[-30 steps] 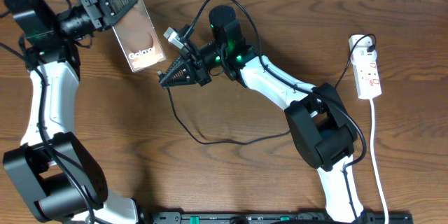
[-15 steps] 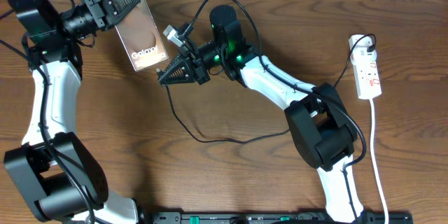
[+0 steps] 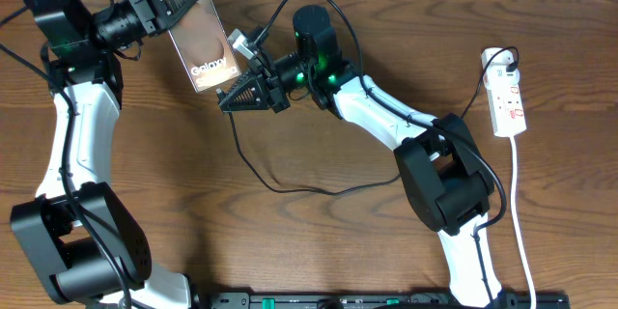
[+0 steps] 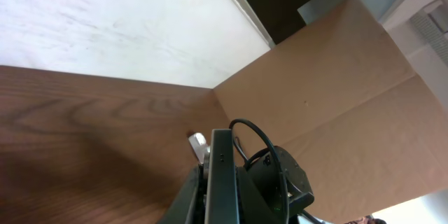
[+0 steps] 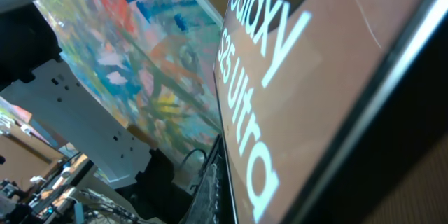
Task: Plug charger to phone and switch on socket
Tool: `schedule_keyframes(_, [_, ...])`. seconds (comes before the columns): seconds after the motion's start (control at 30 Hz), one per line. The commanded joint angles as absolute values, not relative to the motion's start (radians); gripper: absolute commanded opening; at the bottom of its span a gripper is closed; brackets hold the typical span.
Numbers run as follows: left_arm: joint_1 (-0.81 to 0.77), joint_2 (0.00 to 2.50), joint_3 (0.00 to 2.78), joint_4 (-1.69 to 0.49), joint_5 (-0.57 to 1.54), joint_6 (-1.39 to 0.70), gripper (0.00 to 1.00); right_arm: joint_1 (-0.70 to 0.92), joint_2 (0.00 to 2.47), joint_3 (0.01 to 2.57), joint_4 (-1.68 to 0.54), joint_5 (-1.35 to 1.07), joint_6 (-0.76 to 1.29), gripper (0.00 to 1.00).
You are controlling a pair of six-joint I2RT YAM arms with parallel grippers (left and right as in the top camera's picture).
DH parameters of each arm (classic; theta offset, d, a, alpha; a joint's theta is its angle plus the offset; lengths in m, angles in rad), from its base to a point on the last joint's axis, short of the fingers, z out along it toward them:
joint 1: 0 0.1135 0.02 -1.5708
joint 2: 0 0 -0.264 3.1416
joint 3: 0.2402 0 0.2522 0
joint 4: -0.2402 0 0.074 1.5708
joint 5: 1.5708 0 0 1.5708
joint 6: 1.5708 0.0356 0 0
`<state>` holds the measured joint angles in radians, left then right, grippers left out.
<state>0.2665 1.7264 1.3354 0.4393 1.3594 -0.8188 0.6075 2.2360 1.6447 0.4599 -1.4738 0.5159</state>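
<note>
Now, L fingers: phone, R fingers: charger

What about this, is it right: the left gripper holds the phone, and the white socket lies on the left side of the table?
No. The overhead view shows the socket on the right side of the table. The left gripper does hold the phone.

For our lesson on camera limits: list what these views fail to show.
1. Overhead: the socket switches are too small to read.
2. Overhead: the charger tip is too small to make out.
3. Wrist views: the phone port is cut off or edge-on.
</note>
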Motion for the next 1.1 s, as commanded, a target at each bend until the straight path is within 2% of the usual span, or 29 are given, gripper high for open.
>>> schedule_keyframes(0.0, [0.260,1.721,1.345,0.452,1.376,-0.835,0.08,0.606,2.225,1.653,0.465,-1.472,0.527,0.01])
schedule_keyframes(1.07, [0.262,1.721,1.345,0.452,1.412,-0.812,0.07,0.591,2.225,1.653,0.483,-1.472,0.538,0.01])
